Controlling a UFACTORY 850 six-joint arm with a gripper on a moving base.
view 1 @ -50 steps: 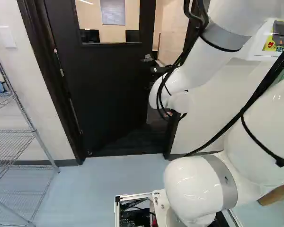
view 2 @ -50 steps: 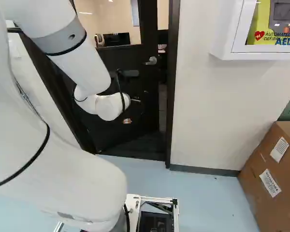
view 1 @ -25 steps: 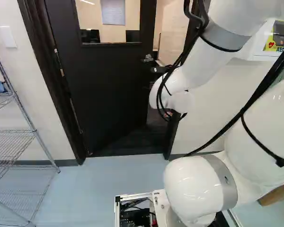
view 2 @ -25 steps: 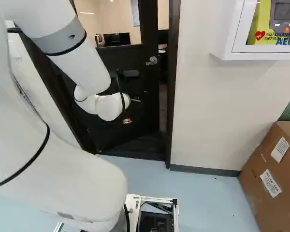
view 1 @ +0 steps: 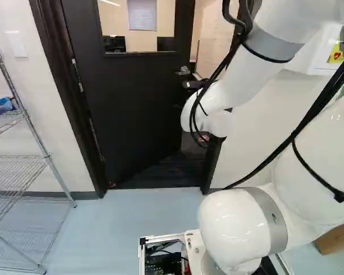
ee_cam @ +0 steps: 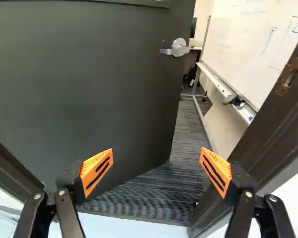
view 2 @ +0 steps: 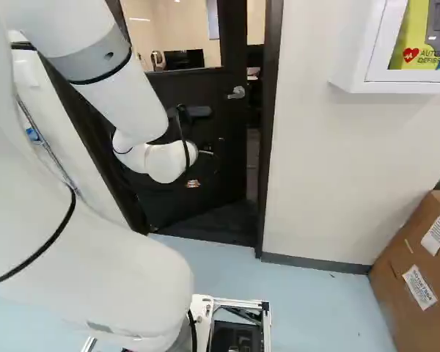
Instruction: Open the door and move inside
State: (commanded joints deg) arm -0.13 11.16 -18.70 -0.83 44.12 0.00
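black, rigid and likely heavy yet free-swinging, the door [ee_cam: 99, 89] stood ajar at eleven o'clock from the gripper [ee_cam: 157, 157], whose fingers were spread around nothing, and a flat push near the free edge [ee_cam: 172, 106], below the lever handle [ee_cam: 179, 48], seemed surer than grasping.

the door [ee_cam: 89, 89] is charcoal black, its lever handle [ee_cam: 179, 48] silver, the door frame [ee_cam: 268, 129] blackish brown. the carpet [ee_cam: 139, 198] is dark grey with fine parallel stripes, the smooth floor [view 1: 132, 217] pale blue. the arm [view 1: 249, 69] is white with grey bands; the tool [view 2: 193, 183] is black, its orange pads [ee_cam: 104, 157] slashed with black. the cardboard box [view 2: 400, 319] is brown with white labels.
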